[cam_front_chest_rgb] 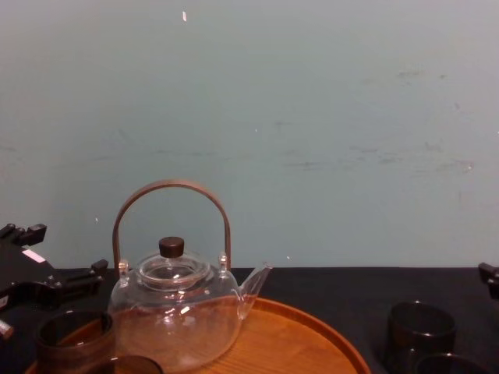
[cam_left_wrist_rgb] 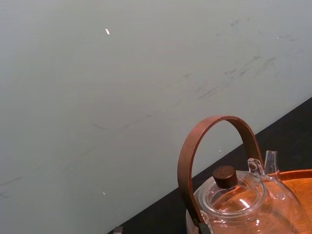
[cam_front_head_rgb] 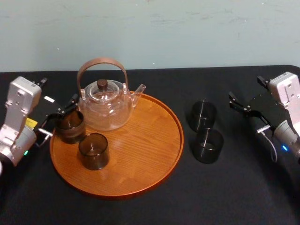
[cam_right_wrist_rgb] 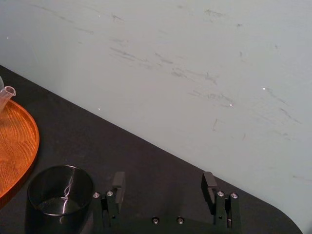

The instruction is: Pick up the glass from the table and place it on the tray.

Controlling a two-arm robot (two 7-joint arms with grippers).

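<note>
Two dark glasses stand on the black table to the right of the tray: a far glass (cam_front_head_rgb: 203, 115) and a nearer glass (cam_front_head_rgb: 208, 145). The round wooden tray (cam_front_head_rgb: 150, 140) carries a clear teapot (cam_front_head_rgb: 105, 105) and two more dark glasses, one by its left rim (cam_front_head_rgb: 71, 127) and one toward the front (cam_front_head_rgb: 93, 151). My left gripper (cam_front_head_rgb: 61, 117) is open at the tray's left edge, its fingers higher than the left-rim glass (cam_front_chest_rgb: 74, 331). My right gripper (cam_front_head_rgb: 246, 112) is open to the right of the far glass (cam_right_wrist_rgb: 61, 195), not touching it.
The teapot's tall brown hoop handle (cam_front_chest_rgb: 171, 187) rises well above the tray. The right half of the tray (cam_right_wrist_rgb: 14, 141) is bare wood. A pale wall runs close behind the table's far edge.
</note>
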